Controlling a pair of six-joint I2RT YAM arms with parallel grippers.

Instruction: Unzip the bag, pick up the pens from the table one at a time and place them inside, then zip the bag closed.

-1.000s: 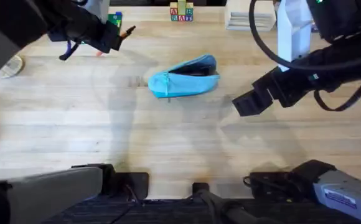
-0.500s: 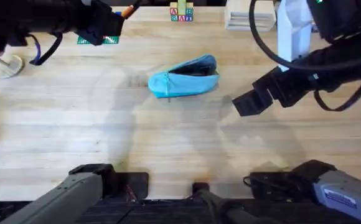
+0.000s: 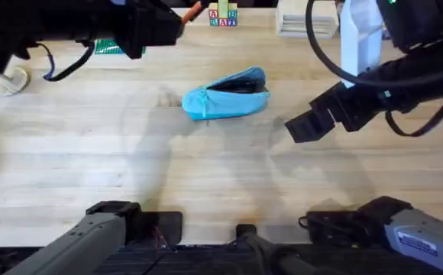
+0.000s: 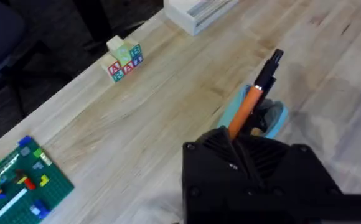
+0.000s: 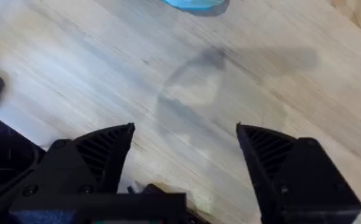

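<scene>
The light blue bag lies on the table at centre back, its zipper open with something dark showing in the gap. My left gripper hangs above the table to the back left of the bag, shut on a pen whose orange-red end sticks out. In the left wrist view the pen juts from my gripper, with the bag below and beyond it. My right gripper hovers open to the right of the bag; its fingers are wide apart over bare wood, with the bag's edge farther off.
Lettered toy blocks and a white box stand along the back edge. A green brick plate lies at the back left under the left arm. A pale round object sits at the far left.
My left arm has carried the pen to the right along the back of the table, closer to the bag. The right arm and the bag have not moved.
</scene>
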